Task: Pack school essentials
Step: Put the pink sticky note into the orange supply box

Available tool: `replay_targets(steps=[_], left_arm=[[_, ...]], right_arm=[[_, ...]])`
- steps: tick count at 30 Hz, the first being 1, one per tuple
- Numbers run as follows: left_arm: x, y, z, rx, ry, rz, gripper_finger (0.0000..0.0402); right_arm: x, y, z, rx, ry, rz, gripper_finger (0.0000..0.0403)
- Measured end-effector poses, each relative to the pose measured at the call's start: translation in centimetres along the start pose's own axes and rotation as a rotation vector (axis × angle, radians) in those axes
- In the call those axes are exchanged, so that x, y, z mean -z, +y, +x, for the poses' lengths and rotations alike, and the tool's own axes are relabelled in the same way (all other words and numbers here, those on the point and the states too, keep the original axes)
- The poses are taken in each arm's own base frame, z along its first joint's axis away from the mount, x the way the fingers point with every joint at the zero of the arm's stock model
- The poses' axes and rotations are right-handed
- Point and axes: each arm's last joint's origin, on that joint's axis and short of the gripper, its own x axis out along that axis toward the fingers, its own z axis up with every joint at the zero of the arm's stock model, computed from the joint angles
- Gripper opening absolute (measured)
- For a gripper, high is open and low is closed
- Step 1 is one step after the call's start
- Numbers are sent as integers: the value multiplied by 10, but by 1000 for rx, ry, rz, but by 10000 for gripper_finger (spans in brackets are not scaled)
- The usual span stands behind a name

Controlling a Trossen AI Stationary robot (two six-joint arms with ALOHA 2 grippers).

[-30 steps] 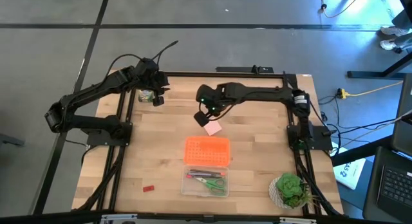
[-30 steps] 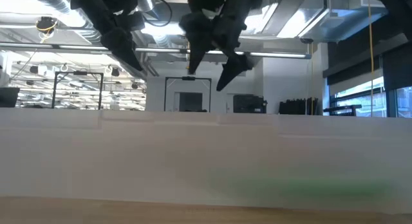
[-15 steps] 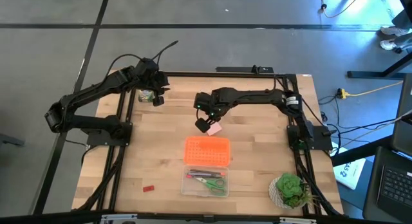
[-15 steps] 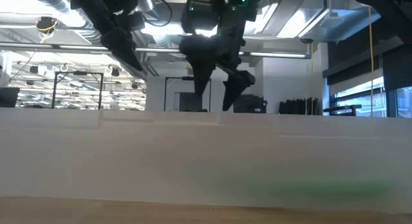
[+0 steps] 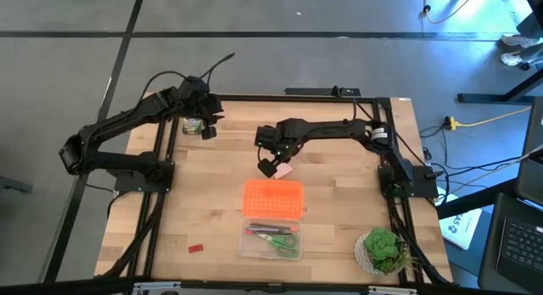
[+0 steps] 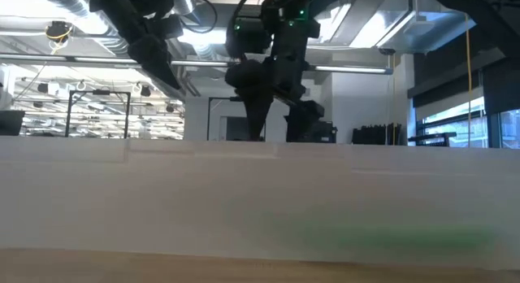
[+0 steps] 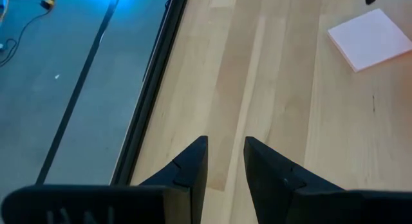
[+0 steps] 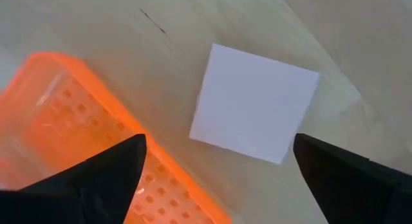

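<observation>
My right tool [image 5: 271,165] hangs spread wide over the pink square pad [image 5: 282,169], gripping nothing.
The pad lies flat on the bench [image 5: 339,193], just beyond the orange perforated lid [image 5: 273,198], between my fingers [image 8: 96,176] in the wrist view. My left tool [image 7: 225,163], nearly closed and empty, waits at the far left corner beside the yellow-green crayon box [image 5: 193,125].

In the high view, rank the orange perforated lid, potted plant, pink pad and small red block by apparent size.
1. Orange perforated lid, largest.
2. Potted plant, somewhat smaller.
3. Pink pad, partly hidden by the open right gripper above it, so its full extent is unsure.
4. Small red block, smallest.
</observation>
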Motion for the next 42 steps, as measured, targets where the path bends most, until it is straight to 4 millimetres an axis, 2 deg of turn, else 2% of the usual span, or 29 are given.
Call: replay_targets(steps=[10, 18, 24, 32, 36, 42], left_arm=[[-1, -1, 0, 25, -25, -12, 94], [-2, -9, -1, 285, -119, -21, 94], [-3, -13, -4, 403, -165, -33, 94], [-4, -19, -8, 591, -256, -29, 94], [-3, -21, -10, 661, -306, 52, 94], [-3, -21, -10, 649, -325, 109, 94]], right_arm=[[-1, -1, 4, 7, 5, 29, 394], [-8, -7, 19, 43, 6, 32, 394], [-12, -11, 31, 65, 11, 45, 394], [-13, -12, 33, 66, 10, 48, 394], [-13, -12, 33, 66, 10, 47, 394], [-13, -12, 33, 65, 10, 46, 394]])
